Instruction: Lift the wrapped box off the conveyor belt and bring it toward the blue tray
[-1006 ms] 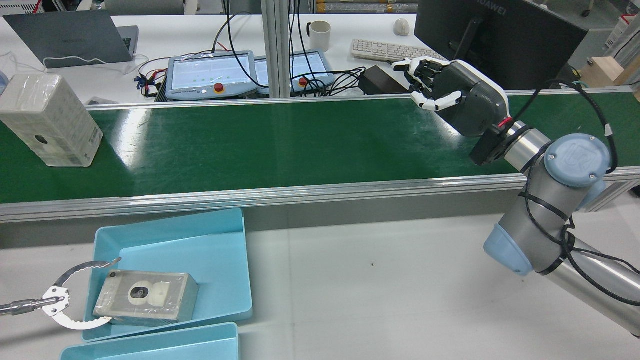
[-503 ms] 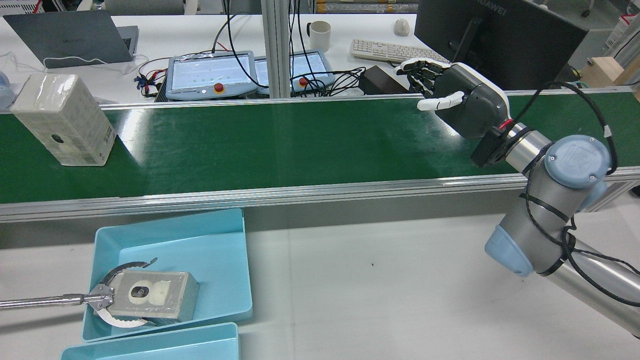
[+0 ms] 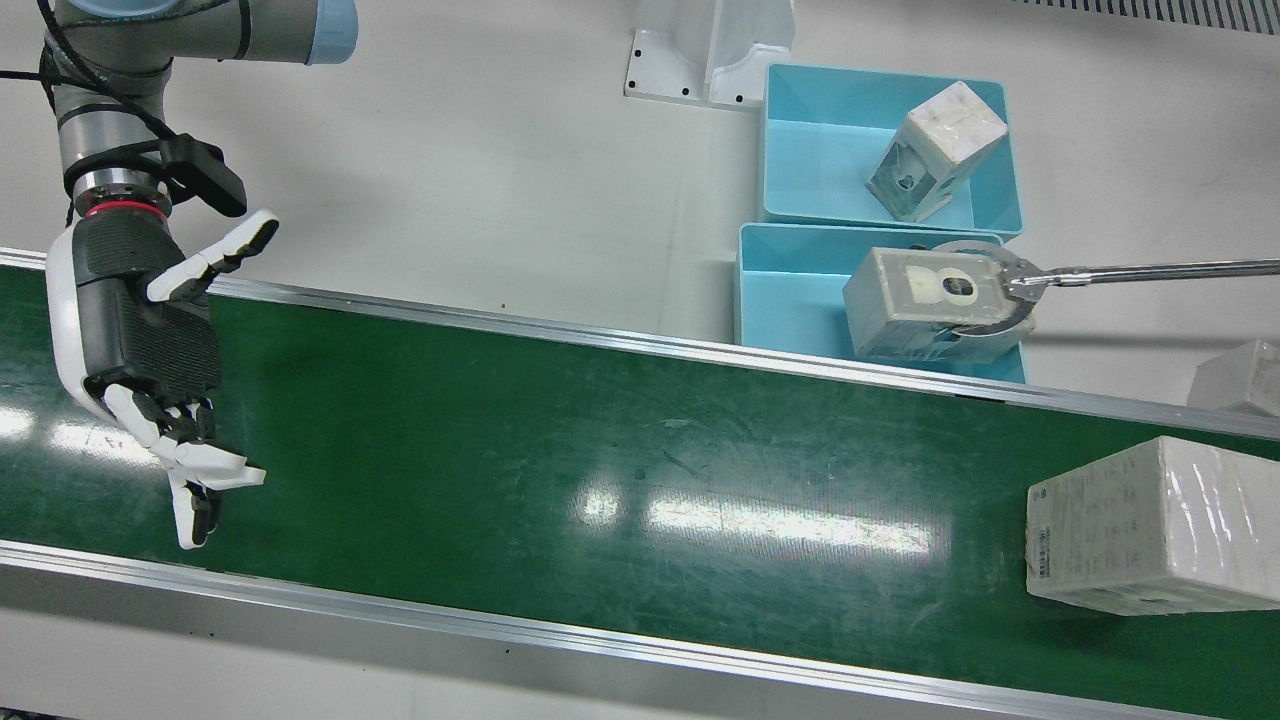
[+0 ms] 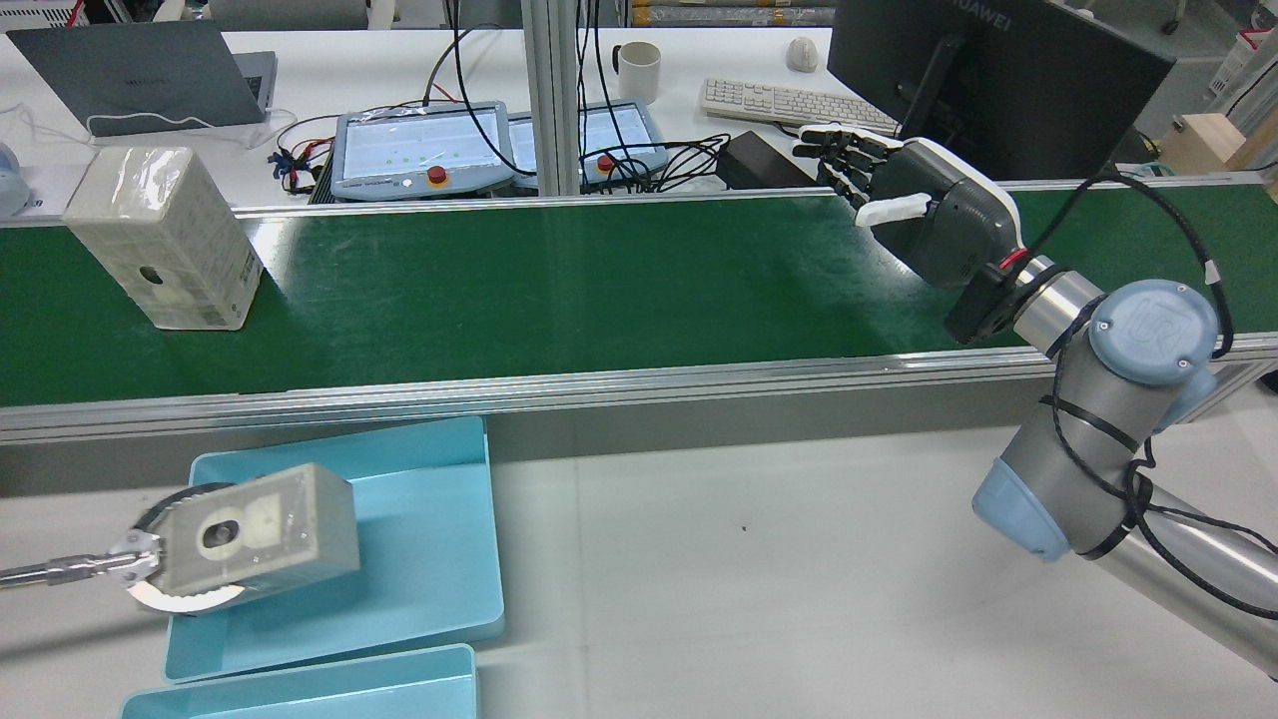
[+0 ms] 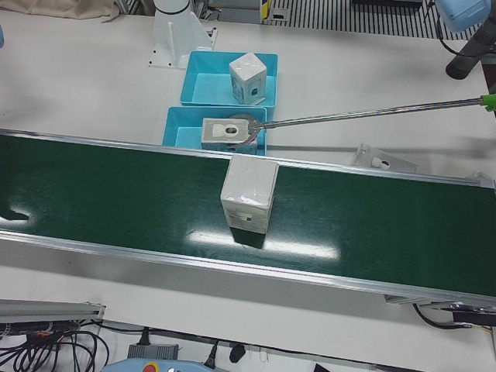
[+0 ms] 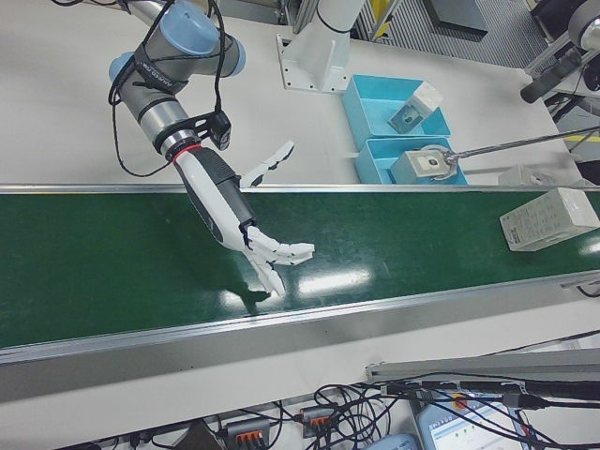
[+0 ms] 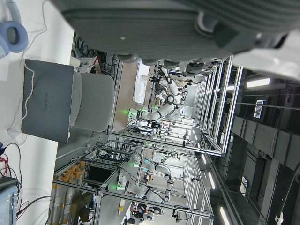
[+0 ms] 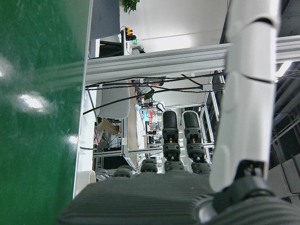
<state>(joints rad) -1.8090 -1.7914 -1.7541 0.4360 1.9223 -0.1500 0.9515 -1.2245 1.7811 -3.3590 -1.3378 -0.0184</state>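
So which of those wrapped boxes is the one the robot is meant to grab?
Look at the long green conveyor belt. The only box standing on it, the wrapped box, sits far along the belt from the robot's open right hand. The other boxes are off the belt, in or near the blue trays.

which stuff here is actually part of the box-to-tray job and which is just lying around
Job: wrapped box on the conveyor belt; blue tray; right hand, open.

Lying about: box held by the reacher tool; laptop, mug, keyboard.
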